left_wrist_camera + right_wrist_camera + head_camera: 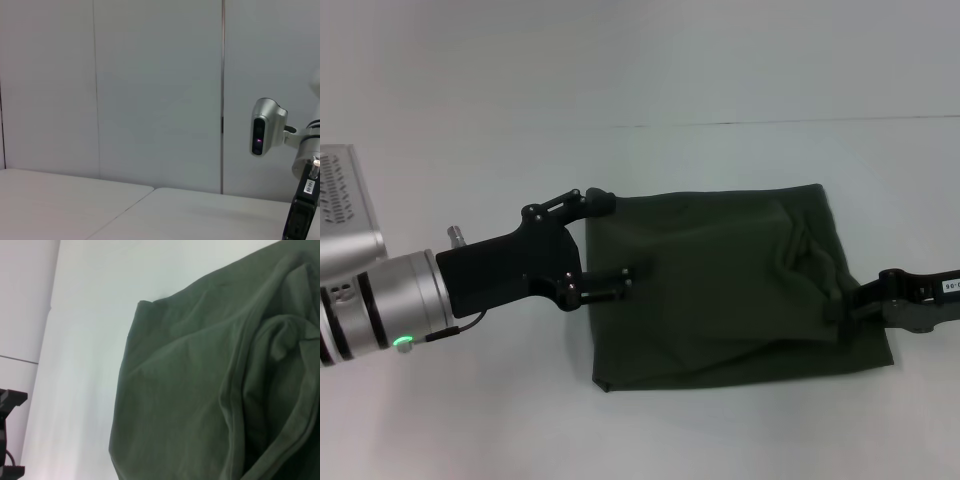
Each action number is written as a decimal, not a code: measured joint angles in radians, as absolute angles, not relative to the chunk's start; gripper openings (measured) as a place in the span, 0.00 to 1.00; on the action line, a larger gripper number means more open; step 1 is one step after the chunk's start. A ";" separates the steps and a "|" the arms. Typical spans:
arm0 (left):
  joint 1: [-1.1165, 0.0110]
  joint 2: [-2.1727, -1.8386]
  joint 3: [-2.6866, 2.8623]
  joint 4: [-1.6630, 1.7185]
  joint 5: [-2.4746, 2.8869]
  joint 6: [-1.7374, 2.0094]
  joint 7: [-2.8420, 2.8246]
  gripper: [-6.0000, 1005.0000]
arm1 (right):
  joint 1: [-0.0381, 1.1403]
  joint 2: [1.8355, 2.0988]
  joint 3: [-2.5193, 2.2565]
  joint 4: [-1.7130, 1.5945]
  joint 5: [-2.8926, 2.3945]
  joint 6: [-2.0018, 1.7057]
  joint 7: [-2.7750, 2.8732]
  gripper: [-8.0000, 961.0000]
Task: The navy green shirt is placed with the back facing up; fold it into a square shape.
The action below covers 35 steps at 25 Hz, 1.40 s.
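From the head view I see one navy green shirt folded into a rough square at centre-right on the table, its slightly longer side running left to right. My left claw stands wide at the shirt's left edge. My right claw pinches the right edge.

Left wrist view: bare table and wall, with my right arm at the right edge.

Right wrist view: the shirt fills the right.
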<state>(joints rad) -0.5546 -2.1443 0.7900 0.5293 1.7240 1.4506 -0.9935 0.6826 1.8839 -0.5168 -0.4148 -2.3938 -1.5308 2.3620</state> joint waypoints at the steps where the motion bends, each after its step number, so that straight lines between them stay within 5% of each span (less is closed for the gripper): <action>1: -0.555 -2.145 0.790 0.529 1.724 1.450 -0.994 0.88 | 0.683 1.884 -0.518 -0.417 -2.393 -1.534 2.361 0.15; 19: -0.561 -2.147 0.790 0.532 1.723 1.445 -0.983 0.88 | 0.695 1.875 -0.519 -0.474 -2.387 -1.579 2.357 0.11; 27: -0.564 -2.148 0.790 0.534 1.721 1.445 -0.983 0.88 | 0.693 1.839 -0.516 -0.490 -2.380 -1.599 2.368 0.10; 35: -0.567 -2.148 0.790 0.535 1.721 1.445 -0.983 0.88 | 0.711 1.836 -0.526 -0.501 -2.383 -1.620 2.387 0.10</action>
